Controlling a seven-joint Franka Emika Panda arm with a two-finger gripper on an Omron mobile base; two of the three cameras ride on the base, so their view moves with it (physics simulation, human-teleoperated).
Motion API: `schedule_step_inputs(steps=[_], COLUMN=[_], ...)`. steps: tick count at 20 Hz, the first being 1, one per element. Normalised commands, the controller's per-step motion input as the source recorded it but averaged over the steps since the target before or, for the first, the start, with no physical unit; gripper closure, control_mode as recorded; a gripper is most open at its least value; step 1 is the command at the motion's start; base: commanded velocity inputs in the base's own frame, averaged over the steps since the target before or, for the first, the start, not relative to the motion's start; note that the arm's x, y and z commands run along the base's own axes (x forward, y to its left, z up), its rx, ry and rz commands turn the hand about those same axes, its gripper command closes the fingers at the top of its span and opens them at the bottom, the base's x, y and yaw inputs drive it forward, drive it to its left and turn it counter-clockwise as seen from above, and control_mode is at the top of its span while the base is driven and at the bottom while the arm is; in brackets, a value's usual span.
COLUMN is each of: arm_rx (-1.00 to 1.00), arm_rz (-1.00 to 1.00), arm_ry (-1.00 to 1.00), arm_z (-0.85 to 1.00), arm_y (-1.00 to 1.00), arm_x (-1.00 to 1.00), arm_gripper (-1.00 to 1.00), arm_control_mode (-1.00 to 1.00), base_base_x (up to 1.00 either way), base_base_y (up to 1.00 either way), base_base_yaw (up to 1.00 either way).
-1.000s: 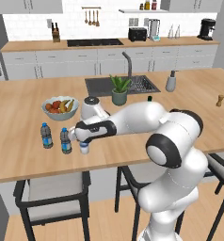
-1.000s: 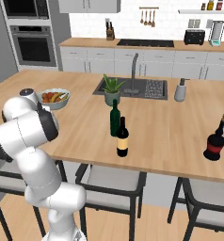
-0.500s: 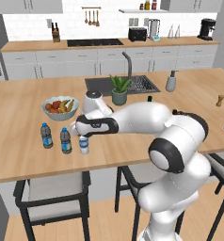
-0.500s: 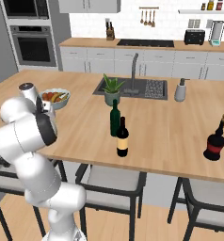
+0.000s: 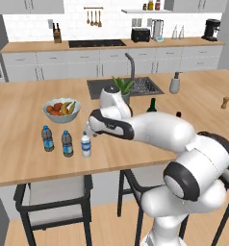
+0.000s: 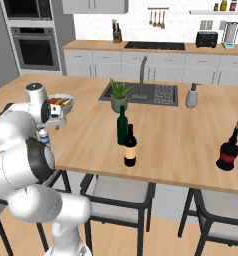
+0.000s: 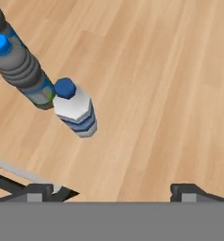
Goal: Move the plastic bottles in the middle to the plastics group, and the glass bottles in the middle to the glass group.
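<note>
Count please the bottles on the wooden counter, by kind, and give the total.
Water bottles: 3
Green wine bottle: 1
Brown bottle with yellow label: 1
Reddish-brown bottle: 1
Total: 6

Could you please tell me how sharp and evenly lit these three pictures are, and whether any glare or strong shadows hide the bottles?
Left base view: soft, even rendered light, slight blur, no glare; the pale water bottle casts hardly any shadow on the counter. Right base view: equally flat and soft; the green wine bottle and brown bottle read clearly. Hand view: steep perspective tilts the bottles, edges slightly soft, wood grain unglared.
</note>
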Motion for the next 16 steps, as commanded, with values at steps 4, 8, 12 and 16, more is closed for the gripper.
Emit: schedule_step_inputs(steps=[4,8,12,16], arm_rx=[0.00,0.00,0.00,0.00], arm_rz=[-0.02,-0.02,-0.03,-0.05], arm_ry=[0.00,0.00,0.00,0.00], arm_z=[0.02,0.02,0.05,0.07], arm_y=[-0.77,-0.78,-0.82,-0.88], arm_x=[-0.26,-0.23,-0.21,-0.19], arm_gripper=[-1.00,-1.00,-1.00,-1.00], arm_control_mode=[-1.00,-1.00,-1.00,-1.00], base_base_x=[0.00,0.00,0.00,0.00], base_base_y=[0.00,0.00,0.00,0.00], base_base_yaw=[0.00,0.00,0.00,0.00])
